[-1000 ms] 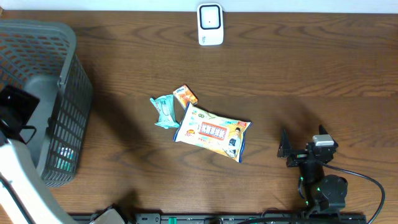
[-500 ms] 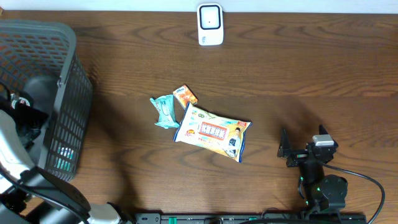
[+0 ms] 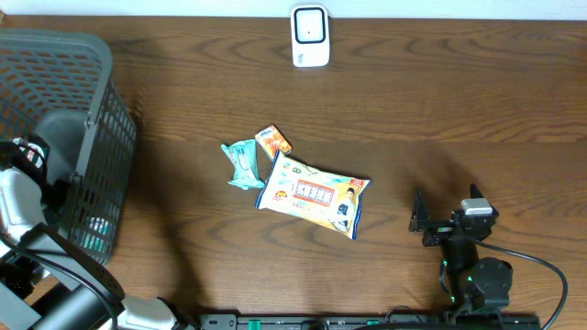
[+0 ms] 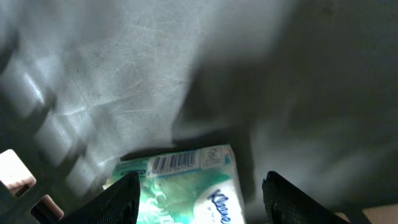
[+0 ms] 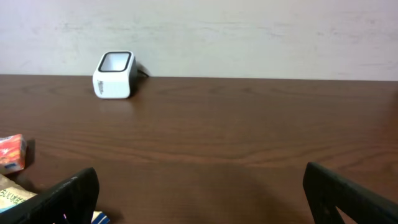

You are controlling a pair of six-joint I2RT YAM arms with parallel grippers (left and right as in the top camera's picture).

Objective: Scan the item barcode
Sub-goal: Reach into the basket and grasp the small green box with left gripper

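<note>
At the bench's left edge stands the basket (image 3: 101, 119). Inside it the left gripper (image 4: 200, 180) straddles a tissue pack (image 4: 174, 193), barcode up; whether it pinches, I cannot tell. Mid-bench lie a teal packet (image 3: 243, 165), an orange box (image 3: 272, 140) and a wipes pack (image 3: 316, 194). The scanner (image 3: 310, 37) sits at the far edge. Near the front right corner, the right gripper (image 5: 199, 186) gapes wide, grasping nothing.

Grey mesh basket (image 3: 105, 174) on brown wooden table (image 3: 459, 119).
</note>
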